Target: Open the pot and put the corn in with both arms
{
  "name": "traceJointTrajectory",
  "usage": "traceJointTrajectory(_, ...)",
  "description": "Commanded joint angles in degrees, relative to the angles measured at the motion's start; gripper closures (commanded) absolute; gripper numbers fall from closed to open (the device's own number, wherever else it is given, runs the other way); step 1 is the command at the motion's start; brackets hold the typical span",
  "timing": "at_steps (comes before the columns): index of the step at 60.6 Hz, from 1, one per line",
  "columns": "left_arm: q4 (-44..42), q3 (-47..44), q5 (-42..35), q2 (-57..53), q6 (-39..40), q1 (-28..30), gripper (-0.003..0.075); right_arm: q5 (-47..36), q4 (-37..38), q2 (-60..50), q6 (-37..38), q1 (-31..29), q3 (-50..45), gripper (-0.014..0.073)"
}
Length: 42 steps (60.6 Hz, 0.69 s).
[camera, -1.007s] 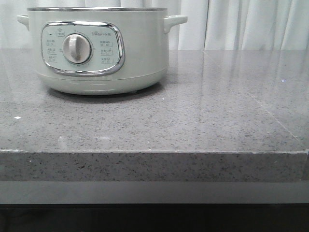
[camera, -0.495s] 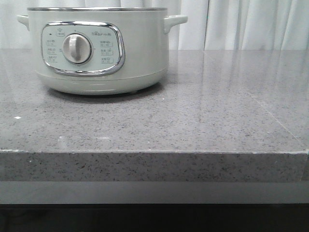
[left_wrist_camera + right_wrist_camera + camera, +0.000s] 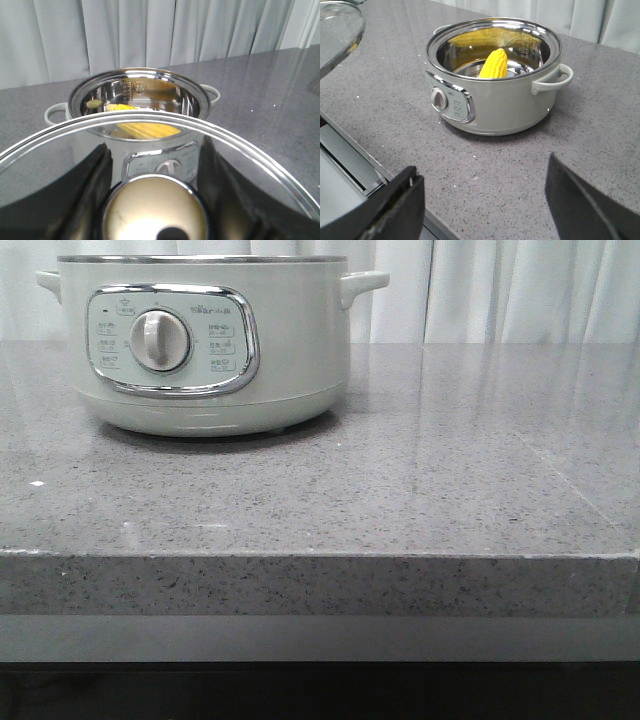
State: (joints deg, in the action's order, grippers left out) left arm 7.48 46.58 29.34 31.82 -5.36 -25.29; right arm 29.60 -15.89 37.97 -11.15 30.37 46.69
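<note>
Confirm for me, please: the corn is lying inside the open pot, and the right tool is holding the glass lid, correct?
Not quite. The corn does lie inside the open pot, but the left tool holds the glass lid, as the left wrist view shows. The right tool is open and empty in the right wrist view.

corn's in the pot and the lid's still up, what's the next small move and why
Probably nothing urgent: the corn already lies inside the open pot. The left gripper holds the glass lid off to the side, so easing it down onto the counter seems sensible. The right gripper is open and empty.
</note>
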Motion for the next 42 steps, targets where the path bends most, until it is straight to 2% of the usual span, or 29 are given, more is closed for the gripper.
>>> traceJointTrajectory(1, 1.8, 2.0, -13.2, 1.6, 0.1, 0.1, 0.0534, -4.3, -0.2, -0.2, -0.3, -0.3, 1.3, 0.0064)
traceJointTrajectory(8, 2.6, 2.9, -18.2, 5.8, 0.1, 0.1, 0.0534, -4.3, -0.2, -0.2, -0.3, -0.3, 1.3, 0.0064)
traceJointTrajectory(24, 2.6, 11.7, -19.3, 20.0, 0.1, 0.1, 0.0534, -4.3, -0.2, -0.2, -0.3, -0.3, 1.3, 0.0064)
traceJointTrajectory(42, 2.6, 23.0, -23.9, 36.7, 0.1, 0.1, 0.0534, -4.3, -0.2, -0.2, -0.3, -0.3, 1.3, 0.0064)
